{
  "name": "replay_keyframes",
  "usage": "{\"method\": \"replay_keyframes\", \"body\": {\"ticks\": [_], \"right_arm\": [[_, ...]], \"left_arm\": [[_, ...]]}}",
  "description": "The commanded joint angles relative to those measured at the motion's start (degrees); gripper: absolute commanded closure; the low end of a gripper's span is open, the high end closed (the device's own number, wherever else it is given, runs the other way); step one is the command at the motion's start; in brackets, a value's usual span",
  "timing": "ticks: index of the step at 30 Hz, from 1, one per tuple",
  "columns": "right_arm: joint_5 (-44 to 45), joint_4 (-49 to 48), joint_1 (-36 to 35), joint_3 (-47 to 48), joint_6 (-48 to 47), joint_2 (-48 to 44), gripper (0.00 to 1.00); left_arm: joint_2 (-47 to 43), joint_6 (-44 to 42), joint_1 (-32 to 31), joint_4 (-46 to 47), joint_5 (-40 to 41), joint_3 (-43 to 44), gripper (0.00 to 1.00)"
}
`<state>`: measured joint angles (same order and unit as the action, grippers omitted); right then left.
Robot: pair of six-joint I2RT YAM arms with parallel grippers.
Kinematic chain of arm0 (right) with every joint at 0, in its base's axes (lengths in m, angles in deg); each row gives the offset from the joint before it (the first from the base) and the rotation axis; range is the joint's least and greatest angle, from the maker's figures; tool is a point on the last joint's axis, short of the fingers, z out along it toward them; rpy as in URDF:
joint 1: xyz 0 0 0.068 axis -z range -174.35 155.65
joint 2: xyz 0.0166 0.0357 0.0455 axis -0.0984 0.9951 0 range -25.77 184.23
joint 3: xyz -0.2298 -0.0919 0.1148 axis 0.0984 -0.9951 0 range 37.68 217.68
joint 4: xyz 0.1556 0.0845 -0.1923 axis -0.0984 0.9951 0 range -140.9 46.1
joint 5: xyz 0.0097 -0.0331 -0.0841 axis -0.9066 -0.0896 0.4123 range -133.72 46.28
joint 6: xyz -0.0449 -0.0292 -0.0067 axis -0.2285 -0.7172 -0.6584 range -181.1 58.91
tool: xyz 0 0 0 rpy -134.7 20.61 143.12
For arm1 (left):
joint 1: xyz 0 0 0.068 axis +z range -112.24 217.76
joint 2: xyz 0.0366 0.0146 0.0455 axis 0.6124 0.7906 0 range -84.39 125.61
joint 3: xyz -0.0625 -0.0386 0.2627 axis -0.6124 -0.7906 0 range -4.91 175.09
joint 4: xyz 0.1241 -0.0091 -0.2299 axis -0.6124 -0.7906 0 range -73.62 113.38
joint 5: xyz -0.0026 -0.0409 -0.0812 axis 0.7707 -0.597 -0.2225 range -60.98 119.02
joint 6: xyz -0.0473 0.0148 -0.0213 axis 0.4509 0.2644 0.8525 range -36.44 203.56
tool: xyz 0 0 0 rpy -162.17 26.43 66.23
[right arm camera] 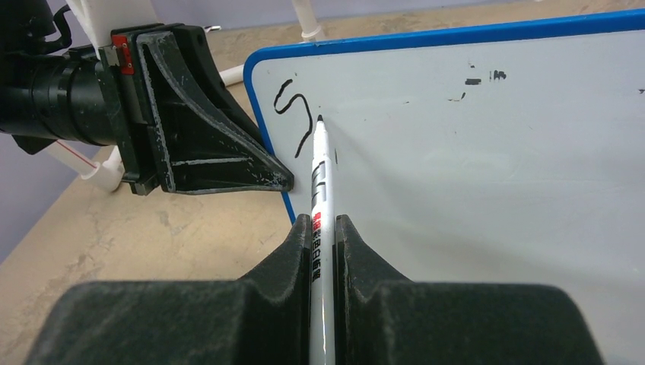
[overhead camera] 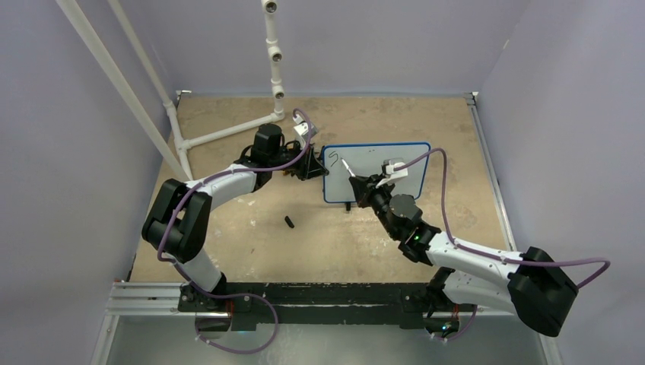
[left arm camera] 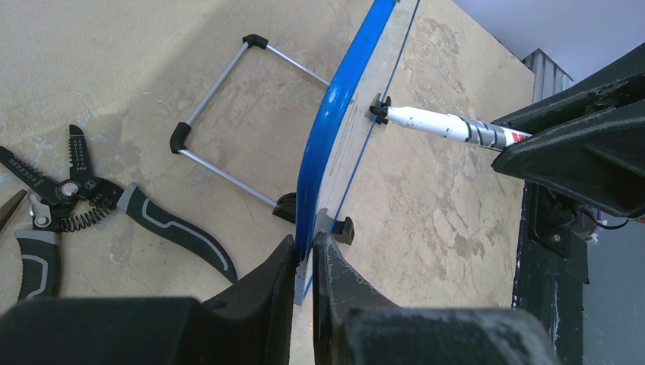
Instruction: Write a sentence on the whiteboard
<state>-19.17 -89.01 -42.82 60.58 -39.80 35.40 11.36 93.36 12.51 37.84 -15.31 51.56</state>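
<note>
- The whiteboard [overhead camera: 373, 157] sits near the middle of the table [overhead camera: 251, 243], propped at a tilt on its wire stand [left arm camera: 220, 99].
- The left gripper [left arm camera: 304, 247] is pinched tight on the board's blue left edge, bracing it.
- The right gripper [right arm camera: 325, 224] is clenched on a white marker [right arm camera: 318, 171], whose tip touches the board just right of a lone black "S" [right arm camera: 293, 114] near the upper left corner.
- Of the sentence, only that first letter shows, so I'd say the writing has barely begun.
- For the next letter, I'd press lightly and square to the surface so the board doesn't rock on its stand.
- Keep the strokes small, level with the "S" and close beside it, and leave room to the right.
</note>
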Motion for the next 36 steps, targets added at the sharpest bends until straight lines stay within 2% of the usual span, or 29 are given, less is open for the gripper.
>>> {"method": "replay_keyframes", "body": {"ticks": [1, 14, 36], "right_arm": [[0.9, -1.5, -0.1, 2.4, -1.3, 0.5, 1.00], [4.0, -0.1, -0.2, 3.2, -0.3, 2.6, 1.00], [2.1, 1.8, -1.3, -2.2, 4.7, 0.9, 1.00]], "left_arm": [[-0.3, -1.0, -0.3, 0.2, 0.1, 1.7, 1.00], [-0.3, -1.0, -0.3, 0.2, 0.0, 1.7, 1.00], [-0.6, -1.0, -0.3, 0.2, 0.1, 1.7, 1.00]]}}
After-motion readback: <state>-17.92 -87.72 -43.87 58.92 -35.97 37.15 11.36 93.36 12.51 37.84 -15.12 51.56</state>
